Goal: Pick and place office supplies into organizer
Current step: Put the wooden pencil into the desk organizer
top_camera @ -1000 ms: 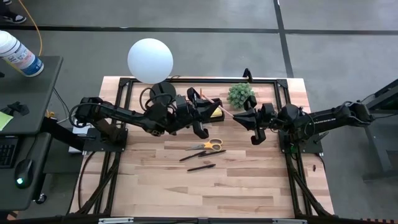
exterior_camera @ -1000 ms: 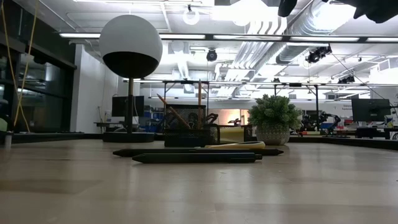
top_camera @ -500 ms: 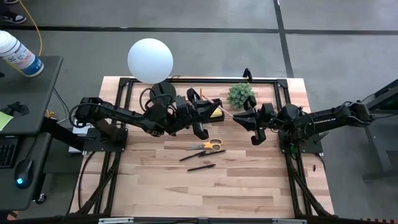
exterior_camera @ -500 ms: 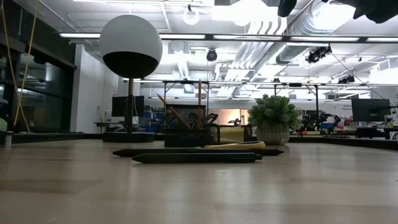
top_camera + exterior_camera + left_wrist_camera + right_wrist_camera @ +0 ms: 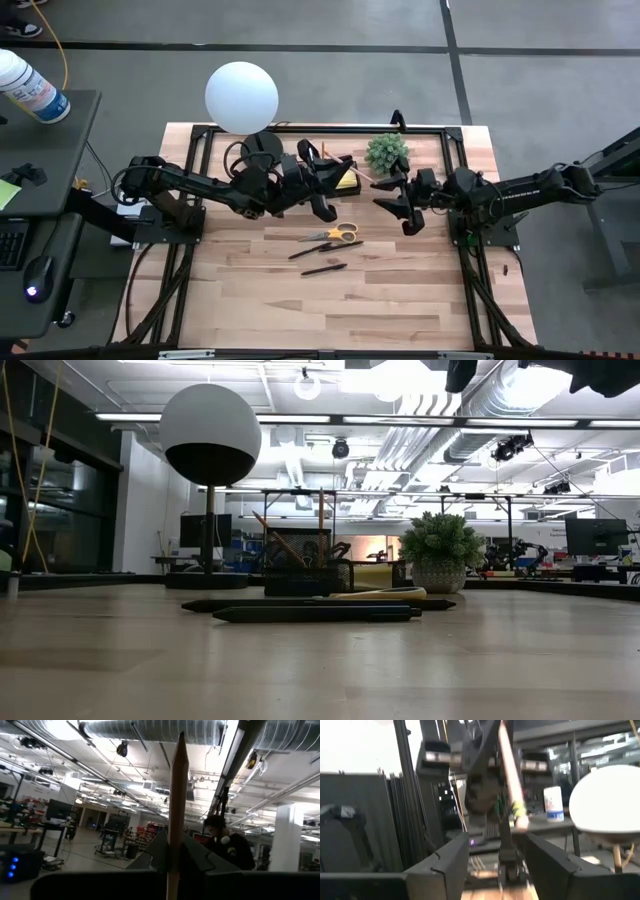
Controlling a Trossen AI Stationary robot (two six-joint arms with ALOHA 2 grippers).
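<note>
1. In the high view the left gripper sits at upper centre of the frame, just above the organizer.
2. Its fingers are pinched tight on a pencil; in the left wrist view the pencil stands upright between the 2 dark fingers, tip up toward the ceiling.
3. In the high view the same pencil runs as a thin pale line from the left gripper toward the right gripper.
4. The right gripper lies right of centre in the high view, just below the green potted plant.
5. Its fingers stand well apart; in the right wrist view the pencil's near end is at the tip of the right-hand finger and seems to touch it.
6. The organizer is a small black box at upper centre of the high view, with a yellow sticky-note pad at its right edge; which compartment the pad is in cannot be told.
7. In the low view the organizer stands at mid-frame with thin sticks rising out of it.
8. The yellow-handled scissors lie on the table at centre of the high view.
9. 3 dark pens lie just below the scissors.
10. The white globe lamp stands at upper left of the table.
</note>
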